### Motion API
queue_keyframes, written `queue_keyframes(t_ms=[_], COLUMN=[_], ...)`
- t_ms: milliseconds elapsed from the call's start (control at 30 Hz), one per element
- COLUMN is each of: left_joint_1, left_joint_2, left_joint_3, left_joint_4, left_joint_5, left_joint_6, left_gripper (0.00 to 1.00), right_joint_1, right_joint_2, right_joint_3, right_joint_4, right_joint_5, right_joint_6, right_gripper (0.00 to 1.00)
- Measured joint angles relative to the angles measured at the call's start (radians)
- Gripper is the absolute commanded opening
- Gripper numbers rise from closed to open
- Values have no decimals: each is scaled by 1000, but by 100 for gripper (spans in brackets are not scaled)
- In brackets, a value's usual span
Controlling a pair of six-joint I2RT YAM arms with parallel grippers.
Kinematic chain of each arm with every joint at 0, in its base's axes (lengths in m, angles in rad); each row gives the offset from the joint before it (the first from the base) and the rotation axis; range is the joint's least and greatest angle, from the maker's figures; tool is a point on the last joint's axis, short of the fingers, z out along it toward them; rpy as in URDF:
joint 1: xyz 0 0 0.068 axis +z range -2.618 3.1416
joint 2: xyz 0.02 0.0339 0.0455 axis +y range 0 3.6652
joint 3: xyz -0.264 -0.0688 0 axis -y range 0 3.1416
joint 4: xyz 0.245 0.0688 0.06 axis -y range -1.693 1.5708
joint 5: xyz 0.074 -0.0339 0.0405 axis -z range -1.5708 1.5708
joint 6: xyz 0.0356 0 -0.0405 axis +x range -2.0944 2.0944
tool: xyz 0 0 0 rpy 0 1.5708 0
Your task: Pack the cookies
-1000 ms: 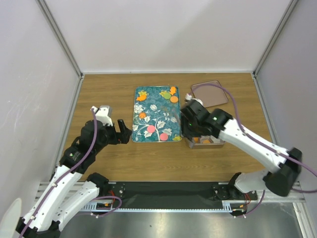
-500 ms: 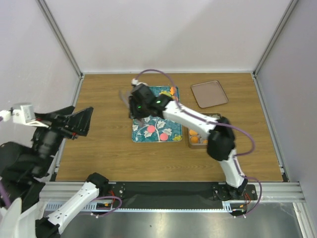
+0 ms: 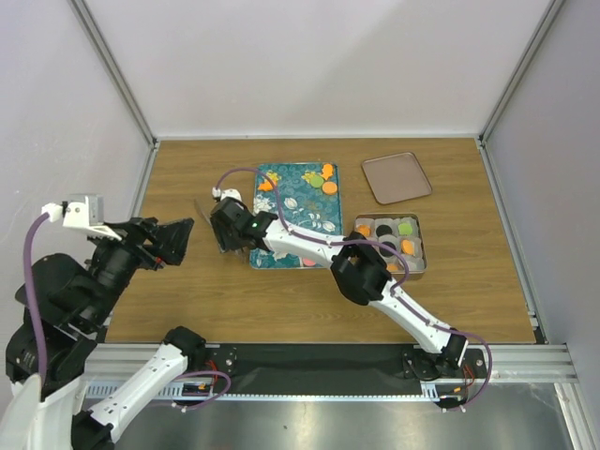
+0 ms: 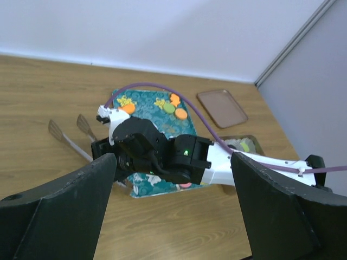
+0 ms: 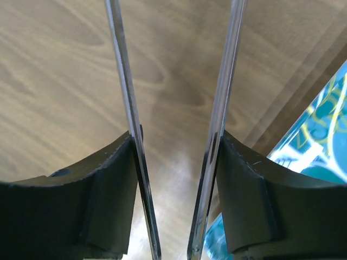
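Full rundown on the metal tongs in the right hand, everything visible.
The thin silvery metal tongs have two narrow, shiny strip arms ending in flat oval paddles. They stand open, arms apart, with nothing between them. The right hand grips them, each strip lying against the inner face of one black finger. The paddles are over the bare wooden table, just left of the teal flowered tray; whether they touch the wood cannot be told.

Overhead from the near edge, left wrist high facing right, right wrist close over the tabletop; shares the teal tray throughout.
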Motion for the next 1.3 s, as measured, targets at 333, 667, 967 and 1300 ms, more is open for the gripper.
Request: queue_keyframes(t_ms=[333,667,967,1300], left_joint_1=[0,0,0,0], left_joint_2=[-7,-7,23,67], left_joint_3=[-77,-86,-60,-79], left_joint_4=[-8,-7,1,77], left_joint_5=[1,0,-2,14], left_joint_6=[0,0,3,2], left_gripper=[93,94,94,94], right_joint_1=[15,30,3,-140], right_joint_2=[13,12,-126,-595], right_joint_3=[-2,-36,-150,-475], right_joint_4=[74,132,141,148], right_joint_5=[54,55,47,104], right_joint_6=[-57,-64,-69,-47], right_gripper=[84,85,84,78])
